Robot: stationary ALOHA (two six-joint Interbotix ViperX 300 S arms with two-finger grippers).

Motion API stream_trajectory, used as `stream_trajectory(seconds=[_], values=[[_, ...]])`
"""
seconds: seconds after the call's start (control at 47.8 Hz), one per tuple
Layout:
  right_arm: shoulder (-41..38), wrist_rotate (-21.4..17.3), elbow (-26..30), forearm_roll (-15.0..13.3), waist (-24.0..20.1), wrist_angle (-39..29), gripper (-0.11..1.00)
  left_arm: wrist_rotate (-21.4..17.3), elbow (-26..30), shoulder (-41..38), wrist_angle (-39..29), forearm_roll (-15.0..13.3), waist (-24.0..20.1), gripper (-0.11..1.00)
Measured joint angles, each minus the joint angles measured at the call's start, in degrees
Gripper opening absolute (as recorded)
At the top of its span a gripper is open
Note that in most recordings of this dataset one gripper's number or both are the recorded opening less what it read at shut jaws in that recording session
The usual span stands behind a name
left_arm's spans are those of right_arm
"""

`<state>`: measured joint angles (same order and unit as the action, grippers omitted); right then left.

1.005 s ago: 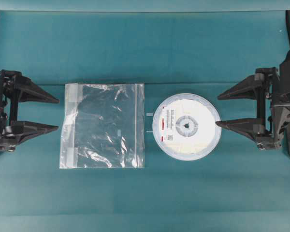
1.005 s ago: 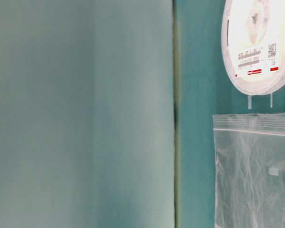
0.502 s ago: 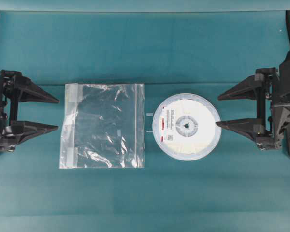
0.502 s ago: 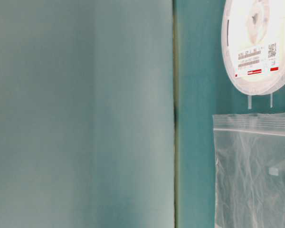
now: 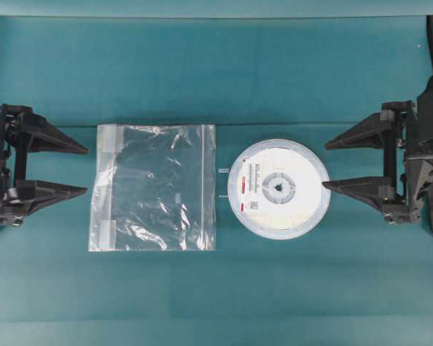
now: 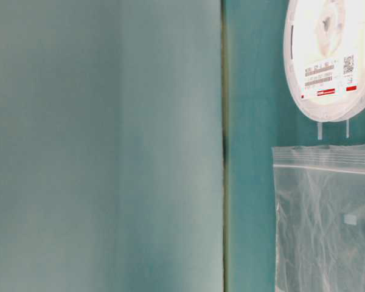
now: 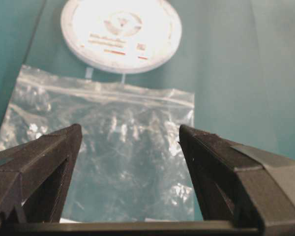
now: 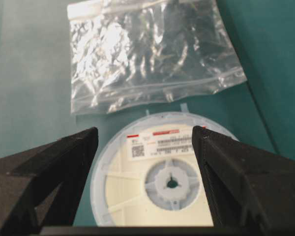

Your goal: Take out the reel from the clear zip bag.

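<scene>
Reel (image 5: 278, 188) lies on the desk (image 5: 216, 288), clear of the zip bag (image 5: 153, 187). My left pincer (image 5: 81, 171) and right pincer (image 5: 330, 163) gape wide, holding nothing. Best to stay back.

Bare mat (image 5: 216, 79) all around. Bag (image 5: 153, 187) and reel (image 5: 278, 188) lie flat, a narrow gap between them. Left gripper (image 5: 83, 171) and right gripper (image 5: 326, 164) gape wide at the sides, nothing between jaws.

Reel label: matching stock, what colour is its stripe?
Red, on the reel's white label; clearest in the right wrist view.
</scene>
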<state>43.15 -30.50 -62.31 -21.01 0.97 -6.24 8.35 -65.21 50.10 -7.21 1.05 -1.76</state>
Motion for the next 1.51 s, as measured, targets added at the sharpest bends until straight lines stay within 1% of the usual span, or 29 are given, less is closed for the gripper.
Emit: stream_trajectory(seconds=[0.272,0.879,1.507], values=[[0.0,0.0,-0.1,0.0,0.0,0.9,0.86,0.0,0.0,0.5,1.1,0.0,0.0,0.87],[0.0,0.0,0.0,0.0,0.0,2.3,0.87,0.0,0.0,0.4,1.3,0.0,0.0,0.87],[0.1,0.0,-0.1,0.0,0.0,2.2,0.86,0.2,0.0,0.4,1.4,0.0,0.0,0.87]])
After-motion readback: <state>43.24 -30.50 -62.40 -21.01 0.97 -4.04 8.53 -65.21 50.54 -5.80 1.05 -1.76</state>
